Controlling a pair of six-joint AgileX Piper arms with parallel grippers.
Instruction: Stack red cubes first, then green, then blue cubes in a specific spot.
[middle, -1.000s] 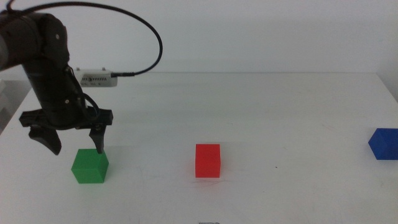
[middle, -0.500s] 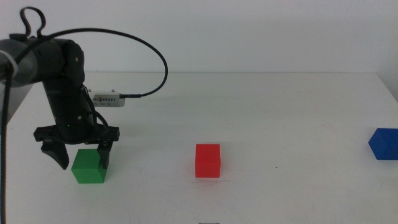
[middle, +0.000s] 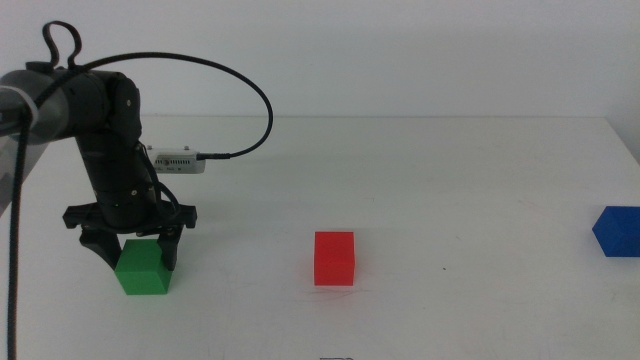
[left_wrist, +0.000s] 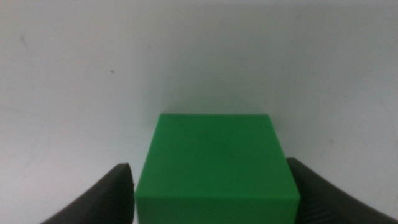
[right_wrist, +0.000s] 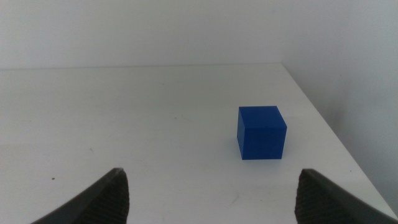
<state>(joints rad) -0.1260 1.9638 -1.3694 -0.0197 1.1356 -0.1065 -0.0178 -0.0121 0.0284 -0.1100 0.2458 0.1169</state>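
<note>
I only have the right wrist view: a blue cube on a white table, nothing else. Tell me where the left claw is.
Observer: The left claw is down over the green cube, which rests on the table. The claw is open, with one jaw on each side of the cube.
Operator: Now give me the red cube's position.
Observer: The red cube sits alone near the table's middle, with nothing stacked on it. It lies between the green cube and the blue cube that your right claw faces.
</note>
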